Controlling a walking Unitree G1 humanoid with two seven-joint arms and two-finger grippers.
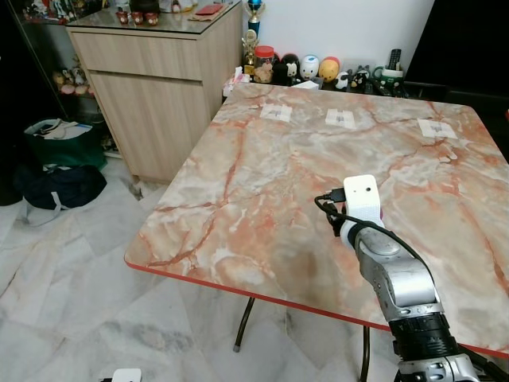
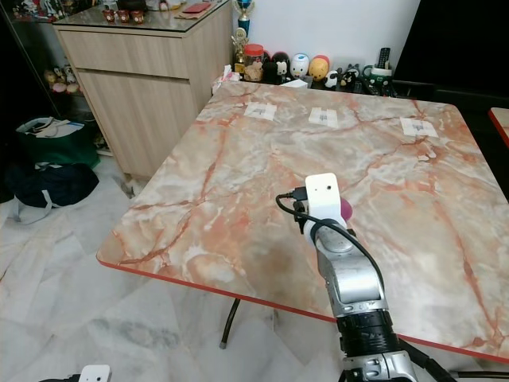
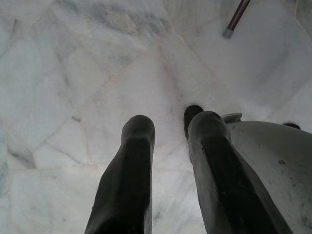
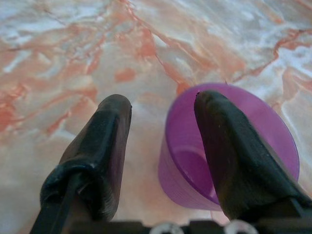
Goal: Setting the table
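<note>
- The right arm reaches out over the marble-patterned table point(image 1: 262, 183), its white wrist camera block sitting above the near-middle of the top
- Seen from the wrist, the right gripper point(image 4: 163, 122) has one black finger above the mouth of a purple cup point(image 4: 229, 146) and the other off to the cup's left, so the cup's wall isn't between the two
- The purple cup stands upright on the tabletop, mouth up; from the head it peeks out as a sliver of purple just beside the wrist block point(image 2: 347, 210)
- Three small white paper tags point(image 1: 340, 118) lie in a row across the far part of the table, well apart from the cup
- The left gripper point(image 3: 168, 126) hangs low beside the robot, pointing at the pale marble floor point(image 3: 73, 73); its fingers stand a little apart with nothing between them
- A table leg's foot point(image 3: 228, 33) rests on the floor near it
- A light wood cabinet point(image 1: 159, 103) stands to the left of the table, and small figurines point(image 1: 310, 68) line the wall behind it
</note>
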